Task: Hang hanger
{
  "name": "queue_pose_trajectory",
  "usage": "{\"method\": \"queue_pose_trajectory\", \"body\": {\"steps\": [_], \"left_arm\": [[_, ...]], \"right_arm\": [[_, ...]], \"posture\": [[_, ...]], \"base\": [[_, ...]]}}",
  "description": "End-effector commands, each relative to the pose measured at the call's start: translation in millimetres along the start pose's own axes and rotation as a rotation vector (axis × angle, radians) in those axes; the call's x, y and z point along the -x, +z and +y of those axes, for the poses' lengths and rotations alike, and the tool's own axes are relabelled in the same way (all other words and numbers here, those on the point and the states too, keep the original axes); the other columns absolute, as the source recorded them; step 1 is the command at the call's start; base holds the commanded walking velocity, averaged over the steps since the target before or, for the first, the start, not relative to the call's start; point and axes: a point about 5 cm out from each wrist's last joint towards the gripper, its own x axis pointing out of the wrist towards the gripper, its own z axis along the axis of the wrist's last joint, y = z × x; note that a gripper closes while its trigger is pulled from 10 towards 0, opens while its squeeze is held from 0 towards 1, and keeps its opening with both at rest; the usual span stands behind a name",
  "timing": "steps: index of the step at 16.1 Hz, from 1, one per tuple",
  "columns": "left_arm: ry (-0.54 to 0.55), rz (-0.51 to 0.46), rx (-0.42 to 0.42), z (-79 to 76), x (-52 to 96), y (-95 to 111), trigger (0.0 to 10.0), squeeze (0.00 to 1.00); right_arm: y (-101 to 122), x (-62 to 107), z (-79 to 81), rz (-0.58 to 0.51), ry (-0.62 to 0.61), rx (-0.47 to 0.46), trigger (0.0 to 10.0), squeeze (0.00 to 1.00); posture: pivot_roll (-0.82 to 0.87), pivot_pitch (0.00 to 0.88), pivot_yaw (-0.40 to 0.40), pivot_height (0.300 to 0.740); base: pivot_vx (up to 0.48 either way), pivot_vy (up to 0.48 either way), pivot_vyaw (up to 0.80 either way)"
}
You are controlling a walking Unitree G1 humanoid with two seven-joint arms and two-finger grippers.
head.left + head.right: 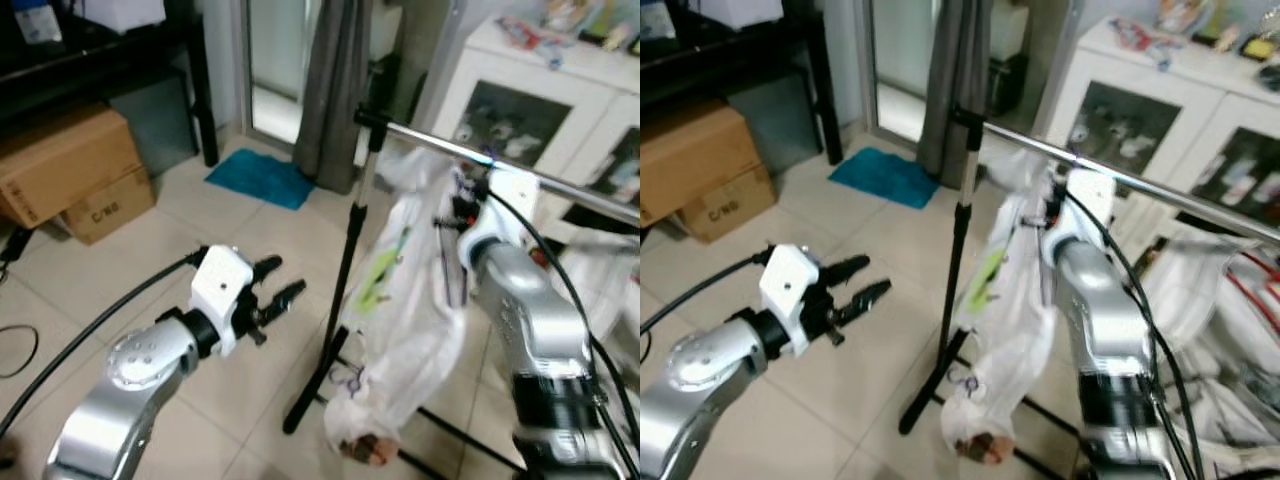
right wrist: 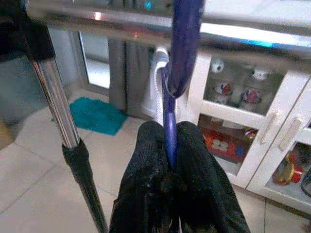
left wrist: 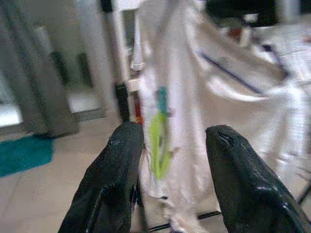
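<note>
At rail (image 2: 121,26) | right pincer (image 2: 170,160) clamps blue hanger (image 2: 177,58) | left pincer (image 1: 275,290) open, apart

The right gripper (image 2: 170,145) shows at the left edge of its own white wrist block from the head camera, up by the rail (image 1: 560,185). The blue hanger (image 2: 177,58) runs off the wrist picture at twelve o'clock, so its hook's seat on the rail is unclear. The white garment (image 1: 410,330) is smeared with blur; something brownish at its six o'clock end can't be identified.
</note>
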Motion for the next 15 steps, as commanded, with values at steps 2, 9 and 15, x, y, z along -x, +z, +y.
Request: {"method": "queue_pose_trajectory", "body": {"steps": [2,9,15], "left_arm": [[-0.097,-0.026,0.017,-7.2,0.0,8.5,10.0,0.00],[-0.168,-0.028,-0.005,-4.7,2.6,17.6,10.0,0.00],[-0.158,0.011,0.004,-5.0,9.6,11.9,10.0,0.00]], "right_arm": [[5.3,-13.3,-4.5,0.005,-0.025,-0.006,10.0,0.00],[17.8,-62.1,-0.4,0.094,-0.030,-0.050,10.0,0.00],[-17.5,-64.6,6.9,0.294,0.032,-0.069,10.0,0.00]], "posture": [[0.14,0.000,-0.086,0.740],[0.15,0.000,-0.081,0.740],[0.17,0.000,-0.087,0.740]], "base": [[0.000,0.000,0.00],[0.000,0.000,0.00],[0.000,0.000,0.00]]}}
